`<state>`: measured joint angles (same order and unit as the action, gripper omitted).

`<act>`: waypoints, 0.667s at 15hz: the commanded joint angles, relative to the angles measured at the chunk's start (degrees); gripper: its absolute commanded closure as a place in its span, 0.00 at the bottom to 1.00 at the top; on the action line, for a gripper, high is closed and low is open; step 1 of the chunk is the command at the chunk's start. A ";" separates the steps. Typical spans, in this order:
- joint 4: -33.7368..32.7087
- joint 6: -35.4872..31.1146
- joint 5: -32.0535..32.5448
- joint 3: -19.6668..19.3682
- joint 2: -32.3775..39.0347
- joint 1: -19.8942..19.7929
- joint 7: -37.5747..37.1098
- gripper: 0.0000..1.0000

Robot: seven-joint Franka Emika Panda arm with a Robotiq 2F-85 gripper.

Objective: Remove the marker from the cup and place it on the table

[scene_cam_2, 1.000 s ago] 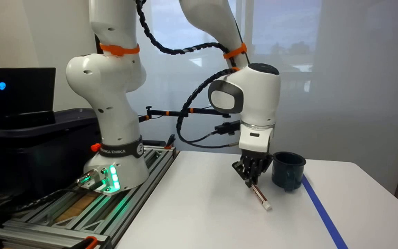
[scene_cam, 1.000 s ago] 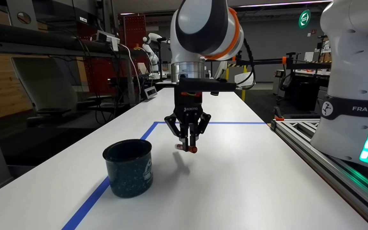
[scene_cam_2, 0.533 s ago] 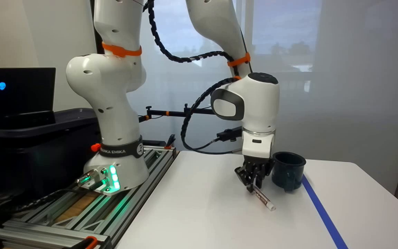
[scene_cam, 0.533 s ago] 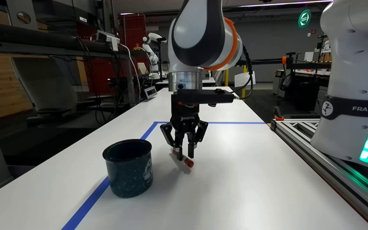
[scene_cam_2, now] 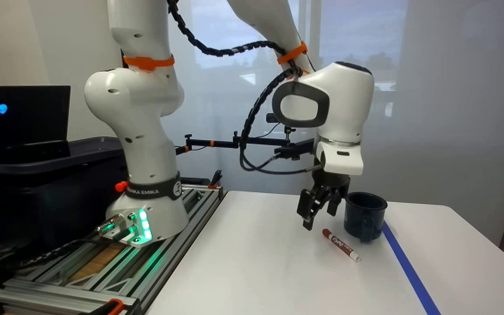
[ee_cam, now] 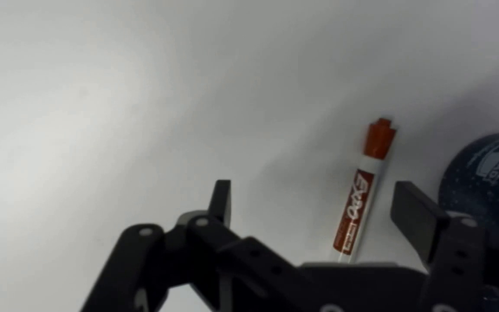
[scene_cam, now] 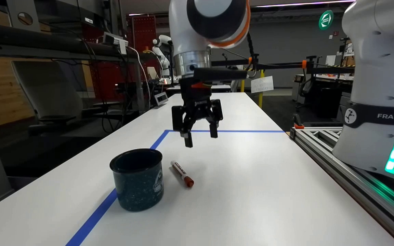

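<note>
From my black two-finger pincer (scene_cam: 201, 141), the slim white marker (ee_cam: 358, 195) with red cap and label lies below and off toward the round, speckled dark-teal cup (scene_cam: 137, 182), outside it, flat on the white tabletop surface (scene_cam: 258, 191). Its long axis runs roughly crosswise to the pincer's closing line. The pincer stands spread wide, touching and holding nothing. I judge the placing done; I'd want to lift straight clear.

Orange-red at one end, white letters over dark red, that's the marker (ee_cam: 356, 201); deep teal, white-flecked, black-rimmed, that's the cup (scene_cam: 137, 188); white table (scene_cam: 268, 194), blue tape (scene_cam: 95, 217), and a black gripper (scene_cam: 201, 140)!
</note>
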<state>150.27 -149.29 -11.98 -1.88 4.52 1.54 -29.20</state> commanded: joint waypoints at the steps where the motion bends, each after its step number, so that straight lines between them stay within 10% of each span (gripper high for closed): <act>1: -0.47 15.55 11.91 -0.05 -11.05 -0.16 -0.59 0.00; 5: -6.87 30.34 18.74 3.54 -17.59 -0.33 3.44 0.00; 10: -7.04 28.60 17.21 4.42 -16.42 -1.13 2.94 0.00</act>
<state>143.28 -120.75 5.44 1.65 -11.88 1.31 -26.45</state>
